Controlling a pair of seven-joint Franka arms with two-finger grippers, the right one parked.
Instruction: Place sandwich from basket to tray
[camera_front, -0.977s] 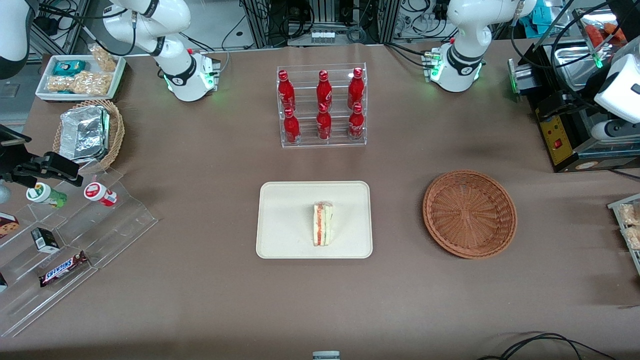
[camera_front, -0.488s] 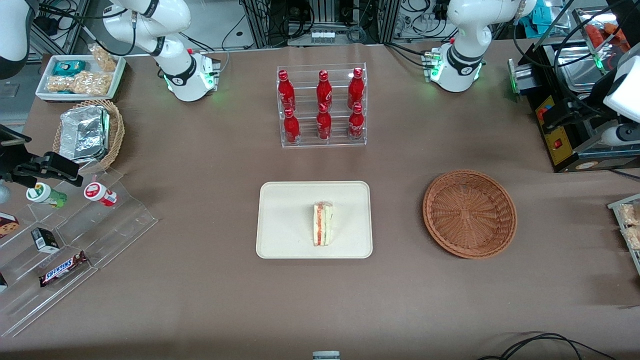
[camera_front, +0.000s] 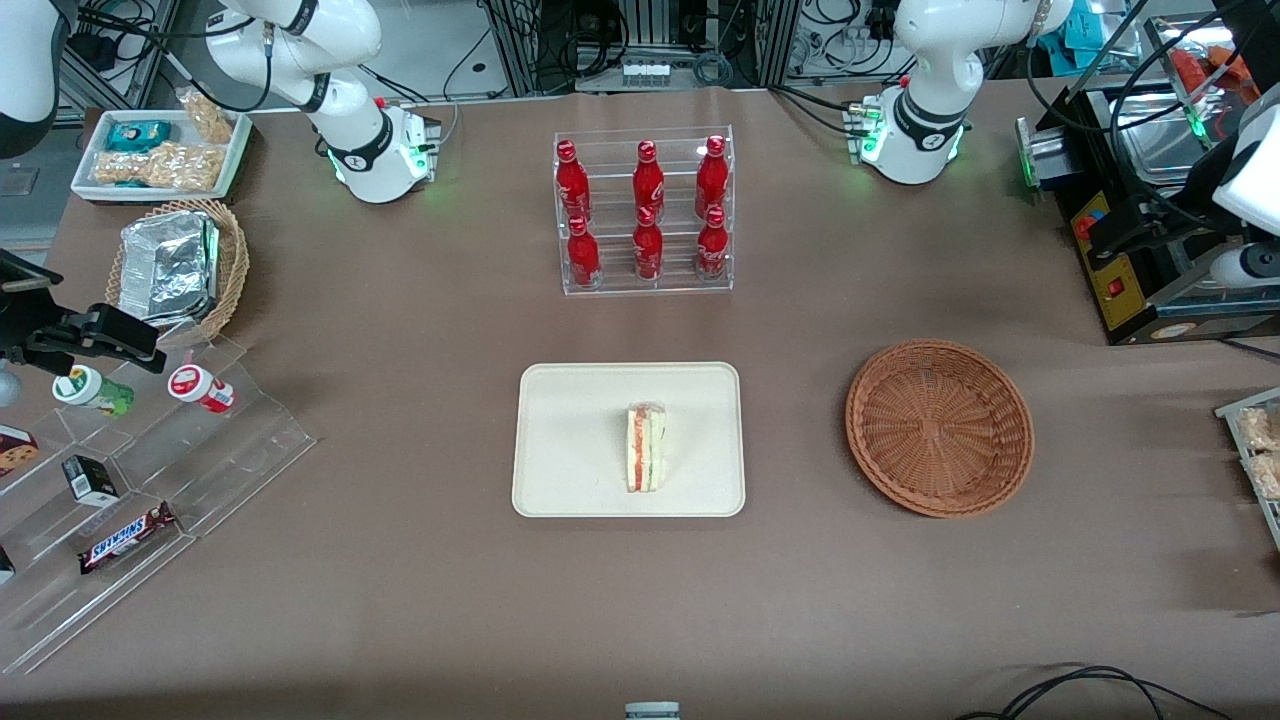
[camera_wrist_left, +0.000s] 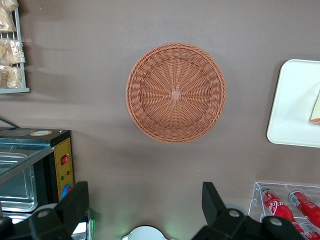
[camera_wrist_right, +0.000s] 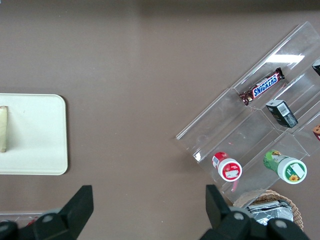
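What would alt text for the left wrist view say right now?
The empty basket sits on the brown table, seen from above, with the open gripper hanging well above it and holding nothing. The tray lies beside the basket, with a corner of the sandwich on it.

We see the sandwich (camera_front: 647, 447) on the tray (camera_front: 570, 440), near the tabletop's (camera_front: 420, 600) middle and closer to its camera-side edge. The basket (camera_front: 939, 427) sits beside the tray, apart from it, toward the working arm's end, with nothing in it. Bottle rack (camera_front: 645, 212) stands farther from the camera than the tray, toward the arm-base edge. The end effector (camera_wrist_left: 145, 210), fingers apart, hangs high over the working arm's end, off the basket.
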